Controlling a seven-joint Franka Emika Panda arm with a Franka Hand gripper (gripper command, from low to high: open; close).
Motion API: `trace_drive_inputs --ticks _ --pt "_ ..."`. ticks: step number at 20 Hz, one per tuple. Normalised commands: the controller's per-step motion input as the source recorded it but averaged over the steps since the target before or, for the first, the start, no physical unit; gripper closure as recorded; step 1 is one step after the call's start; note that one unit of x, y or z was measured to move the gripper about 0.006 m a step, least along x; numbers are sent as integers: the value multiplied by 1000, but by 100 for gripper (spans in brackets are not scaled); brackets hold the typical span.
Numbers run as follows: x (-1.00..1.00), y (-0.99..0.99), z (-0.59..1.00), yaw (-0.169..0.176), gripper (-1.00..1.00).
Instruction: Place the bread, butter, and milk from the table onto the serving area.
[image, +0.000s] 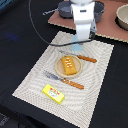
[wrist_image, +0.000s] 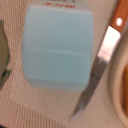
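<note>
The pale-blue milk carton rests on the far part of the striped beige serving area, just beyond the knife. My gripper hangs right over it. In the wrist view the milk fills the frame, and one dark finger shows at the edge, apart from the carton's side, so the jaws look open. The bread lies on the round tan plate. The yellow butter lies on the mat's near part.
A fork lies by the plate's near side. The knife's blade lies close beside the carton. A reddish-brown board with grey pots stands behind the mat. The black table surrounds the mat.
</note>
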Motion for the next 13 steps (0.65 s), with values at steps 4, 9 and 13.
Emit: trace_drive_inputs --ticks 4,9,13 --pt "226 94 1000 -25 -100" --pt "-232 -184 438 -97 -100" --pt "-644 -309 -24 -157 -100"
